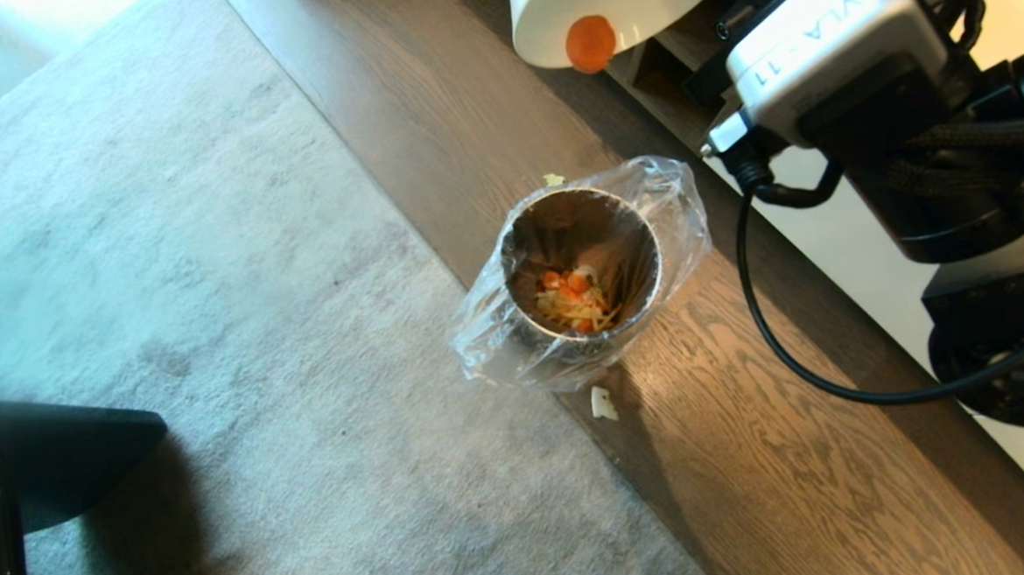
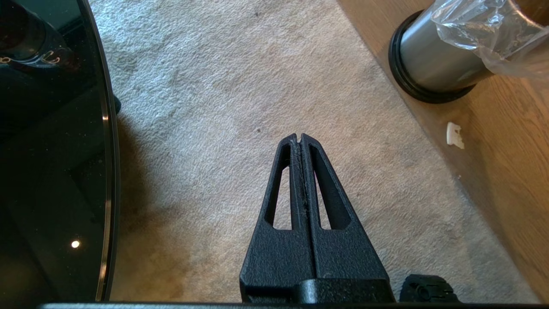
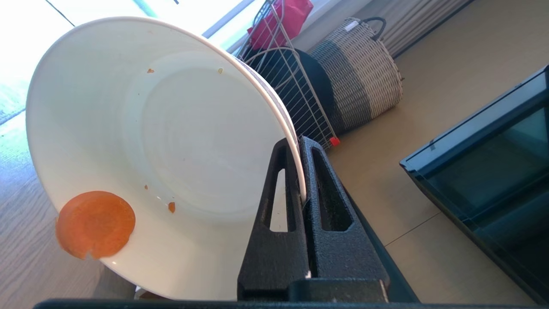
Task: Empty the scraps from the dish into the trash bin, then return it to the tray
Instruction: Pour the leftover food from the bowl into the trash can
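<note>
The white dish (image 1: 611,6) hangs tipped on its side at the top of the head view, beyond the trash bin (image 1: 581,275). My right gripper (image 3: 299,143) is shut on the dish's rim (image 3: 296,141). One round carrot slice (image 3: 95,224) clings at the dish's lower lip (image 1: 590,43); a few tiny crumbs stick inside. Orange and pale yellow scraps (image 1: 572,304) lie at the bottom of the steel, bag-lined bin. My left gripper (image 2: 300,136) is shut, empty, hanging over the carpet; the trash bin (image 2: 433,64) stands off to its side. The tray is out of view.
The bin stands on a wooden floor strip beside a grey carpet (image 1: 171,297). A white scrap (image 1: 603,403) and a small greenish bit (image 1: 553,179) lie on the floor by the bin. A wicker basket (image 3: 360,73), a wire rack (image 3: 291,86) and a dark glass table (image 3: 493,171) show beyond the dish.
</note>
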Available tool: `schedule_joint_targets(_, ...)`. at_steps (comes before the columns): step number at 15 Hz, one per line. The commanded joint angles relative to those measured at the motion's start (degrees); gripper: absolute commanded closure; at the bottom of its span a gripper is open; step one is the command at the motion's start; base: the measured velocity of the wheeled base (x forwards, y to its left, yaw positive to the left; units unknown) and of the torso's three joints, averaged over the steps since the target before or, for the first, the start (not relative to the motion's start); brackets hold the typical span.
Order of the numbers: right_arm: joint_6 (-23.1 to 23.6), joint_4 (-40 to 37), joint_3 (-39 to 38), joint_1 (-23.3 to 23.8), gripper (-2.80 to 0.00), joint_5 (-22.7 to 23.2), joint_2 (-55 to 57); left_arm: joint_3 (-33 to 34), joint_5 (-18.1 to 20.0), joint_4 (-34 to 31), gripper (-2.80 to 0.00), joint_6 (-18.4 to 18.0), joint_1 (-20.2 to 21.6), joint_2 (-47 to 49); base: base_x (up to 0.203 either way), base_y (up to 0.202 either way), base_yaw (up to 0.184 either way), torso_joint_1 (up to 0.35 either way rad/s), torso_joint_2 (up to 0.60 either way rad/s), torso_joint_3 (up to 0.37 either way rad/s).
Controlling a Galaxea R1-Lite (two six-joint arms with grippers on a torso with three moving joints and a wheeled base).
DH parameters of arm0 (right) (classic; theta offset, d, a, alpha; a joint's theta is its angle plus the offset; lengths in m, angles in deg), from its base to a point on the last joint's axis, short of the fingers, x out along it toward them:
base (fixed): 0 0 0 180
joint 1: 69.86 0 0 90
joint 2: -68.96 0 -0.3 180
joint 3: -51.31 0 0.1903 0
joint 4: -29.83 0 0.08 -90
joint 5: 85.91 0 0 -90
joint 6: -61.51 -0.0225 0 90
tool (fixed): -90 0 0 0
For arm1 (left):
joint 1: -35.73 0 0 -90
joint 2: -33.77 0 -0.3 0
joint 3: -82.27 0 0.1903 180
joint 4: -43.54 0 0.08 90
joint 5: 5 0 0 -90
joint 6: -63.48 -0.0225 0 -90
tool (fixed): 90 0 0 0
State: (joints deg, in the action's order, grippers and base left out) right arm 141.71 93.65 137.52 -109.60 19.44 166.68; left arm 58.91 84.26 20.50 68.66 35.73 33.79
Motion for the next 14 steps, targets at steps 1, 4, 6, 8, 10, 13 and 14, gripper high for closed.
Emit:
schedule_joint_targets(1,0.4,2.7,0.2,-0.4,0.0,0.2,-0.6,0.0,0.0,0.0,0.0,0.1,0.0,0.0,0.0,0.0,0.0,0.0,0.0,0.0)
schedule_joint_targets(4,0.4,2.6,0.1,-1.9,0.0,1.2,-0.8,0.0,0.0,0.0,0.0,0.1,0.0,0.0,0.0,0.0,0.0,0.0,0.0,0.0)
schedule_joint_targets(6,0.3,2.6,0.2,-2.4,0.0,1.2,-0.8,0.0,0.0,0.0,0.0,0.1,0.0,0.0,0.0,0.0,0.0,0.0,0.0,0.0)
schedule_joint_targets(8,0.3,2.6,0.3,-2.4,0.0,1.2,-1.3,0.0,0.0,0.0,0.0,0.1,0.0,0.0,0.0,0.0,0.0,0.0,0.0,0.0)
schedule_joint_targets(10,0.4,2.6,0.2,-2.4,0.0,1.2,-1.6,0.0,0.0,0.0,0.0,0.1,0.0,0.0,0.0,0.0,0.0,0.0,0.0,0.0)
schedule_joint_targets(13,0.4,2.6,0.3,-2.4,0.0,1.2,-1.9,0.0,0.0,0.0,0.0,0.1,0.0,0.0,0.0,0.0,0.0,0.0,0.0,0.0)
schedule_joint_targets(14,0.3,2.6,0.4,-2.4,0.0,1.2,-2.1,0.0,0.0,0.0,0.0,0.1,0.0,0.0,0.0,0.0,0.0,0.0,0.0,0.0)
